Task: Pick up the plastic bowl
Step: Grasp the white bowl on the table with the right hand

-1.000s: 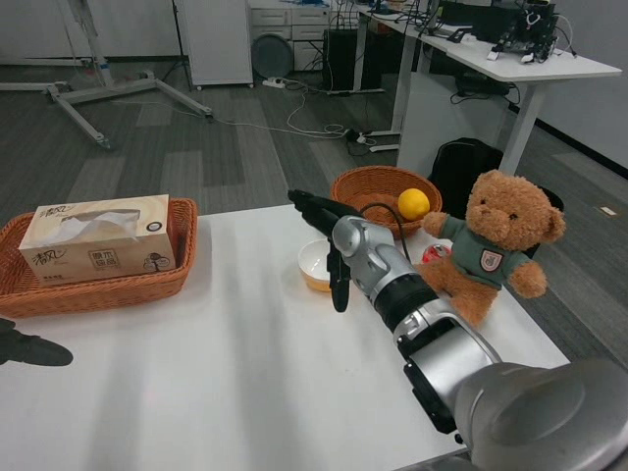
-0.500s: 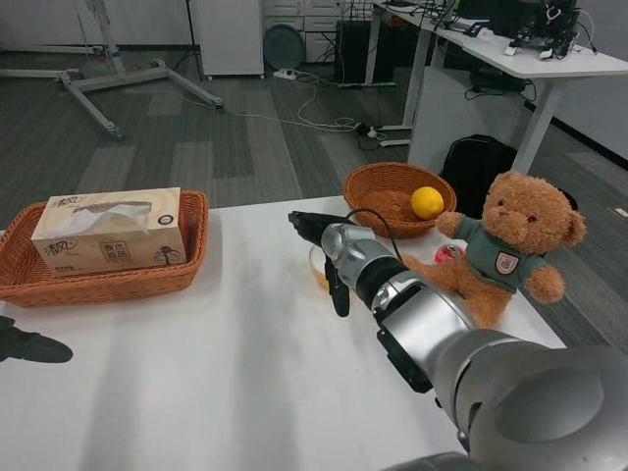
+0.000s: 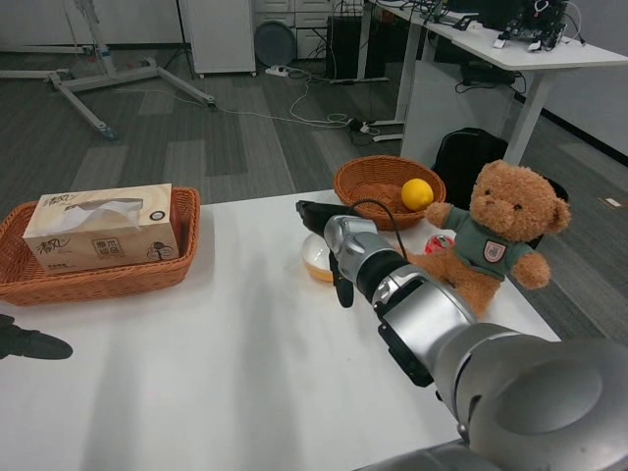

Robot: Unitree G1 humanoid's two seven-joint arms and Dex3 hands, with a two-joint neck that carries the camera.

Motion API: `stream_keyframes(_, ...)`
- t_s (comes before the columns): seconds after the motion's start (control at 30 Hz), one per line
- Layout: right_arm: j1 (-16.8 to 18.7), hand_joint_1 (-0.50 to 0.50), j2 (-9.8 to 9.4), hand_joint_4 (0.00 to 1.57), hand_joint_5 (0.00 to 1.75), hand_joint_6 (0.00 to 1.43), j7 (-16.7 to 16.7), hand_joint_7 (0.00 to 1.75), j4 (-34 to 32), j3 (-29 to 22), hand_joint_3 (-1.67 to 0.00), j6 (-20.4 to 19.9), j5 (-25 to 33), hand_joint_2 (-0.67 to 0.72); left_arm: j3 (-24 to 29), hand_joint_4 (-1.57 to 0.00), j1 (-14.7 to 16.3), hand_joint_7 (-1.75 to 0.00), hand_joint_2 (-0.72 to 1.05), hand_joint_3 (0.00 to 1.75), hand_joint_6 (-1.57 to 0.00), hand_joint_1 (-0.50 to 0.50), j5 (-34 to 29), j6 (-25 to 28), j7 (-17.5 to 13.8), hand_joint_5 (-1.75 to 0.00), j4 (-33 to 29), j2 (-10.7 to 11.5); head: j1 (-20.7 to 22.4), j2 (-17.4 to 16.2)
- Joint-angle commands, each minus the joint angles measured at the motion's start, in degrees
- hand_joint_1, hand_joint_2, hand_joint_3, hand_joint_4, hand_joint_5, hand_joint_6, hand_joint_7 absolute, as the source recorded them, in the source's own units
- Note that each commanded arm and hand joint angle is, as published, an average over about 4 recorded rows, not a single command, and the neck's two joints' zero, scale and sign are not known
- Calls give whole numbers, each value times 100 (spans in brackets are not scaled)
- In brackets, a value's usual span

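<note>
The plastic bowl (image 3: 315, 258), white with an orange base, sits on the white table (image 3: 216, 353) just left of the teddy bear. My right hand (image 3: 327, 224) is over it. Black fingers reach out above the bowl's far rim and one finger (image 3: 343, 290) hangs down at its near right side. The hand straddles the bowl without a visible grip, and the bowl rests on the table. The silver right forearm (image 3: 392, 285) hides the bowl's right edge. My left hand (image 3: 29, 343) lies at the table's left edge, only partly in view.
A brown teddy bear (image 3: 491, 240) sits to the right of the bowl. Behind it, a round wicker basket (image 3: 378, 182) holds a yellow fruit (image 3: 415, 194). A wicker tray with a tissue box (image 3: 98, 231) stands at the back left.
The camera has shifted a little. My right hand stays spread over the bowl and sits slightly closer around it. The bowl has not left the table, and the left hand is still.
</note>
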Motion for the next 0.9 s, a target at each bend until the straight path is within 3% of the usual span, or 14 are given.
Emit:
stream_keyframes(0.03,218,-38,-33,0,0,0,-30,0,-68,-134,0,39,-2,47,28,0,3,0,-70,9,0,-50,-17,-4,-5,0,156,-9,-16,-29)
stream_keyframes(0.17,372,-38,-22,0,0,0,-30,0,-88,-228,0,39,0,47,15,0,-2,0,-64,9,0,-50,-17,-4,-5,0,165,-9,-34,-57)
stream_keyframes(0.6,594,-38,24,0,0,0,-175,0,191,-87,0,-75,-9,34,-51,0,-2,0,-70,9,0,-50,-25,-4,-5,0,178,-9,-131,-142)
stream_keyframes(0.8,642,-38,33,0,0,0,-245,0,265,-13,-6,-92,0,17,-56,0,-2,0,-70,9,0,-50,-25,-4,-5,0,169,-5,-140,-149)
stream_keyframes(0.9,648,-40,33,0,12,0,-285,3,349,31,-8,-119,4,8,-56,0,7,0,-70,9,0,-50,-25,-4,-5,0,161,-9,-143,-149)
